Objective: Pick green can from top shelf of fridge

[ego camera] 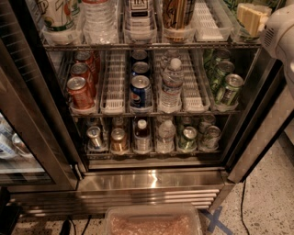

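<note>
The fridge (151,181) stands open in front of me. Its top shelf (151,46) runs along the top of the view and holds a tall white-and-green can (57,13), a water bottle (98,16), a pale bottle with a black label, a brown can (177,13) and an empty white lane tray (206,20). My gripper (250,16), beige on a white arm (280,27), is at the shelf's right end. A sliver of green (236,3) shows behind it at the top edge. I cannot tell whether that is the green can.
The middle rack holds red cans (80,92), blue cans (140,89), a water bottle (171,87) and small green cans (227,87). The lowest rack (151,151) holds several cans and bottles. The glass door (27,137) at left is shut. A plastic bin (154,222) sits on the floor.
</note>
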`<state>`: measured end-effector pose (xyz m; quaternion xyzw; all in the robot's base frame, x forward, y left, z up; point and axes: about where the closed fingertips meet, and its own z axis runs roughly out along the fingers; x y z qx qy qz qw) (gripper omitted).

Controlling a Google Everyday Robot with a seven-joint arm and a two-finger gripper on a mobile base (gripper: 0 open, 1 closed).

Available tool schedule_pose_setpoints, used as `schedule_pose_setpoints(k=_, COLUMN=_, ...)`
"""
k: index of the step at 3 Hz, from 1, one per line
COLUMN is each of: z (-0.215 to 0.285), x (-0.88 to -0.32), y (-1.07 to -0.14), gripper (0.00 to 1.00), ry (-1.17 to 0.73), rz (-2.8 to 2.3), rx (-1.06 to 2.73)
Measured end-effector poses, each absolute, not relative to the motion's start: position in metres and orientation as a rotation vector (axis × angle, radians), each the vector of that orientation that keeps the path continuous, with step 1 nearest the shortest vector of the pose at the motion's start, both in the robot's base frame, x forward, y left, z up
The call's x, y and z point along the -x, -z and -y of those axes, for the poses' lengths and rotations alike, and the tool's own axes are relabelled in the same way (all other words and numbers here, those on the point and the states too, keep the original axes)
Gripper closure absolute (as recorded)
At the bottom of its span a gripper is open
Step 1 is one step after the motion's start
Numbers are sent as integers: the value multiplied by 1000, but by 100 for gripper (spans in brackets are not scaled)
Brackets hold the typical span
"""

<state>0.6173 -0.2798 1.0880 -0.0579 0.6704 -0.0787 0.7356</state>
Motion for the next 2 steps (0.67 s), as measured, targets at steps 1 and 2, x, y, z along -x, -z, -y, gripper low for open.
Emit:
schedule_pose_setpoints(k=1, z=285, x=-634, y=-1084, gripper=28, ry=139, rz=-1491, rx=121)
schedule_pose_setpoints(k=2, z=283, x=-638, y=-1082, gripper=28, ry=125, rz=-1499, rx=126)
